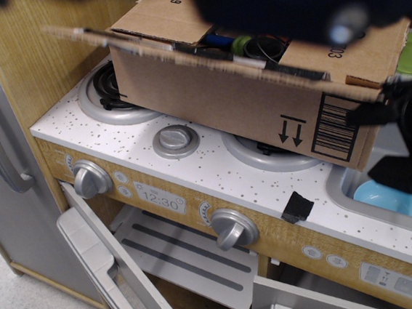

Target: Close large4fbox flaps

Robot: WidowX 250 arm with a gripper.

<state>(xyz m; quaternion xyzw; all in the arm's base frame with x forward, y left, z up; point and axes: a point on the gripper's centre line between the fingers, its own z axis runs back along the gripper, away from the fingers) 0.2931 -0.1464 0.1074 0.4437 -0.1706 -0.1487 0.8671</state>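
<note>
Brown corrugated cardboard forms a large shipping box (238, 107) that is set on the white speckled top of a toy kitchen stove (215, 175), over the two round silver burners. Its near side wall is printed with two black down-pointing arrows (289, 132) and a black barcode (333, 129). The long front flap (181, 49) is raised to about level and is seen nearly edge-on, stretching from the upper left towards the right corner of the box. A second flap at the back left (159, 13) is tilted outward and carries part of a printed number. A third flap at the right (349, 49) is folded partly over the opening and shows the characters "03". The box is still open in the middle, and inside it a blue object, a green object (241, 44) and a tangle of black cable can be made out.

A dark, blurred robot arm is spread across the top of the view, just above the box. The black gripper (408, 135) is seen at the right edge beside the barcode corner; whether the claw is apart or together cannot be told. Below it, a light blue bowl (389, 199) is lying in the grey sink. Silver knobs, a clock panel reading 12:30 and an open oven door are seen on the stove front.
</note>
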